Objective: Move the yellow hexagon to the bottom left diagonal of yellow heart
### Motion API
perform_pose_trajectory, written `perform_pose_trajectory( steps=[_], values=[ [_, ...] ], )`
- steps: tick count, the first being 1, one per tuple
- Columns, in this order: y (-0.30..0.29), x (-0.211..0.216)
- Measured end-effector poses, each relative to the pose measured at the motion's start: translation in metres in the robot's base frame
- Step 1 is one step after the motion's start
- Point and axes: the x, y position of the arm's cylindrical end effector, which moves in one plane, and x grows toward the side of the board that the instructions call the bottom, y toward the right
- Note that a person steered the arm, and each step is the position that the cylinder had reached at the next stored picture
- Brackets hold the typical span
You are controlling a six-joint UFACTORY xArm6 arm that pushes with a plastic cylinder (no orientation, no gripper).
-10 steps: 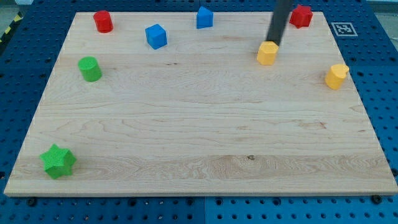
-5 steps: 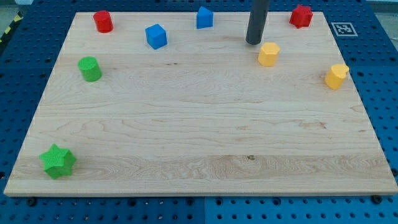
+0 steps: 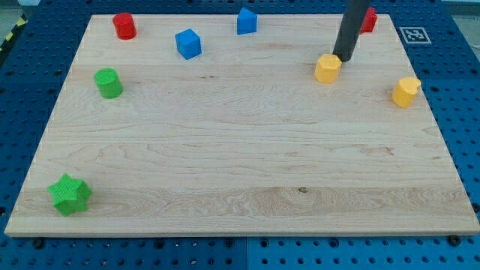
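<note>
The yellow hexagon [image 3: 327, 68] lies on the wooden board [image 3: 240, 165] at the upper right. The yellow heart [image 3: 406, 91] lies further to the view's right, slightly lower, near the board's right edge. My tip [image 3: 344, 58] is just above and to the right of the hexagon, at or very near its upper right side. The rod rises from there out of the view's top.
A red block [image 3: 368, 20] sits at the top right, partly hidden behind the rod. A blue block [image 3: 247, 21] and a blue cube [image 3: 188, 43] lie along the top. A red cylinder [image 3: 124, 25], a green cylinder [image 3: 109, 82] and a green star [image 3: 70, 194] lie on the left.
My tip swung from the hexagon's upper left to its upper right. The hexagon shifted slightly right and down. The other blocks stayed put.
</note>
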Motion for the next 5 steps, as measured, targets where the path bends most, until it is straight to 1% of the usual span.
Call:
perform_pose_trajectory(
  steps=[3, 4, 5],
  values=[
    [-0.024, 0.0],
    [-0.022, 0.004],
    [-0.022, 0.022]
  ],
)
